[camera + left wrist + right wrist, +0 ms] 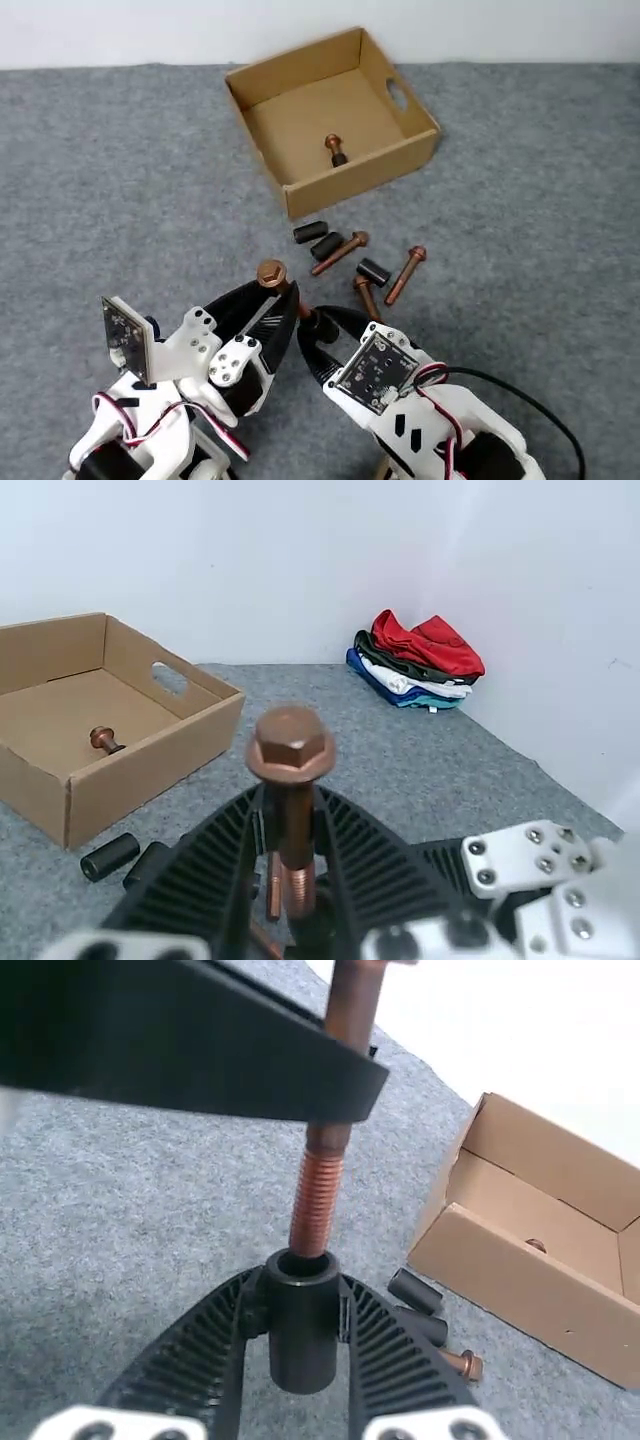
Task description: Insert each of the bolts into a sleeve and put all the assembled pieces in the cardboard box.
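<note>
My left claw (290, 802) grips the bolt (291, 748), my right claw (300, 1298) a sleeve (300, 1348) — threaded tip at the sleeve's mouth, above the surface (110, 200), short of the cardboard box (345, 182). I'd keep both axes aligned and feed slowly — tilt could bind.

Copper bolt (318, 1205), tip in black sleeve (300, 1325)

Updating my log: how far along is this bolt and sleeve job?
Done: one assembled piece lies in the cardboard box. In hand: left gripper holds a bolt, tip at the mouth of the right gripper's sleeve. Left: three loose bolts and three sleeves on the carpet.
</note>
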